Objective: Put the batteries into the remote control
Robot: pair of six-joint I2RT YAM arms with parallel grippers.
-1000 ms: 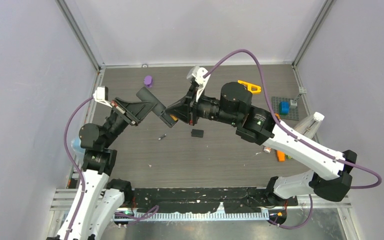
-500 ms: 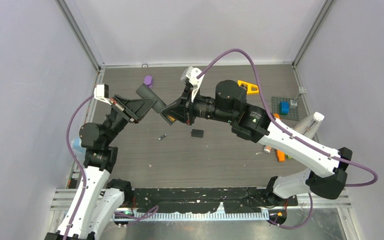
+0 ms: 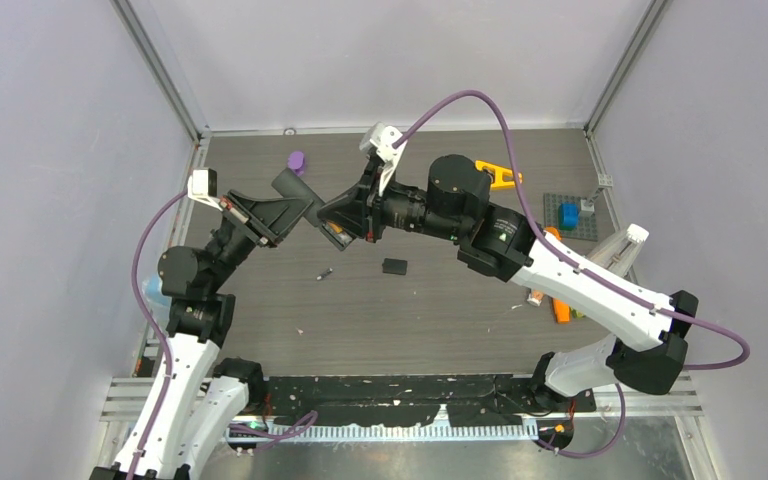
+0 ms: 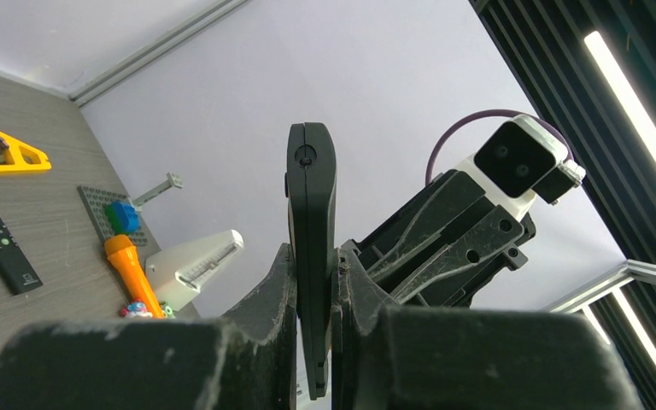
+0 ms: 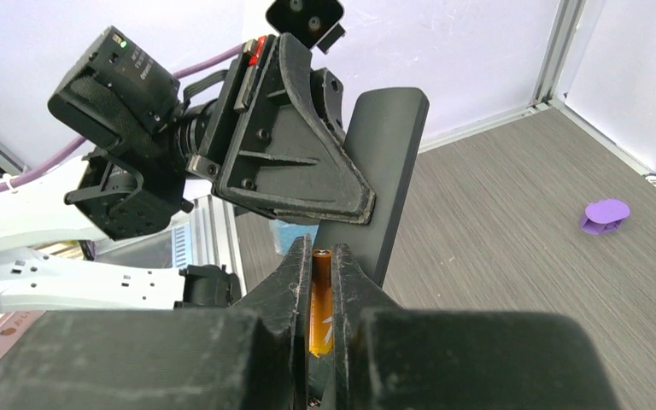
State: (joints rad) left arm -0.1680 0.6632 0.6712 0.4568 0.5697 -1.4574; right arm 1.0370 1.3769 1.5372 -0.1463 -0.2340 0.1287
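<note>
Over the far-left part of the tabletop (image 3: 410, 320), both arms meet in the air. Left gripper (image 4: 312, 275) clamped on the black remote control (image 4: 310, 201); remote roughly level, edge-on to the wrist camera, well clear of the surface. Right gripper (image 5: 321, 256) pinched together on an orange battery (image 5: 320, 299), its tip just beside the remote's broad face; contact or not, cannot tell. Battery bay visible from the top view.

Near the tabletop's middle lies a small black rectangular piece (image 3: 394, 266), probably the battery door. Toward the left edge from it, a tiny dark cylinder (image 3: 325, 272), likely another battery. Both lie apart from the arms.

Step in hand, as I judge it: bringing a battery to the remote, alignment stage, seating not seen. Next move calls for lining the cell's long axis with the bay, polarity right, then a gentle push while the left holds firm. A skewed approach could pop the cell out of the pinch
</note>
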